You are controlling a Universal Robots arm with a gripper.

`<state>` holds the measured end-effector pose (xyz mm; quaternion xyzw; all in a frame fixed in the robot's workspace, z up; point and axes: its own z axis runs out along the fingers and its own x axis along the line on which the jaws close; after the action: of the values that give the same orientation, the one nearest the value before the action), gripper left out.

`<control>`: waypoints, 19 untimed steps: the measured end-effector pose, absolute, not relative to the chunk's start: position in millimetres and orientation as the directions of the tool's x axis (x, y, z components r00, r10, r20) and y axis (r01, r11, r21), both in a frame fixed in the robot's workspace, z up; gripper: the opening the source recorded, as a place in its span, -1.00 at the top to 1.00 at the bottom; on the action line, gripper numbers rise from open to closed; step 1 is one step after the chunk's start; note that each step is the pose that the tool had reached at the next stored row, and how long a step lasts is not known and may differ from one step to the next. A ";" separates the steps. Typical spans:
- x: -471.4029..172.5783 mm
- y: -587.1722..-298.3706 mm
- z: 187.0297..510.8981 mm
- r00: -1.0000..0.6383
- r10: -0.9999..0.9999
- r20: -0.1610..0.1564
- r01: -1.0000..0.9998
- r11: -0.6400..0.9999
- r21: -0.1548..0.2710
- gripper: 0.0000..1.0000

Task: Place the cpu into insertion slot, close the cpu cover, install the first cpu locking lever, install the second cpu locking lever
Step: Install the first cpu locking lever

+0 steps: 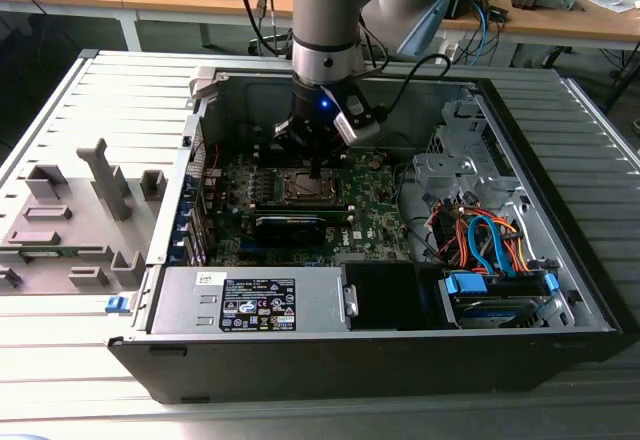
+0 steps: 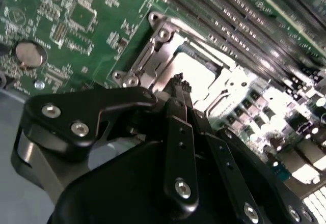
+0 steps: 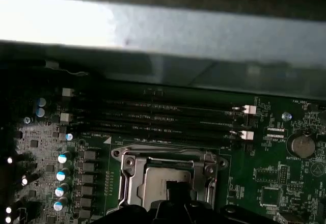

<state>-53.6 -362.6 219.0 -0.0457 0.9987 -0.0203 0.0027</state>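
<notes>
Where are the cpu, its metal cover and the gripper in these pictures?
cpu (image 3: 165, 175): first wrist view, its pale metal top.
cover (image 3: 133, 170): first wrist view, the frame's side bar.
gripper (image 2: 181, 81): second wrist view, its fingertips above the cpu.

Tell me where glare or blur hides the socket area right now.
First wrist view: washed-out bright band on the case wall, the cpu cover dim but readable. Second wrist view: blown-out highlights beside the cpu, the tool body blurred close up. Exterior view: evenly lit.
</notes>
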 end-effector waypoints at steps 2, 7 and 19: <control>-53.5 -363.1 218.9 -0.998 -0.059 -0.003 -0.059 0.997 -0.050 0.78; -53.2 -363.1 226.5 -0.999 -0.055 -0.003 -0.054 0.997 -0.050 0.78; -53.2 -363.2 236.4 -0.998 -0.055 -0.003 -0.055 0.997 -0.051 0.78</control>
<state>-53.2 -363.2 236.4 -0.0274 0.9993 -0.0256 0.0020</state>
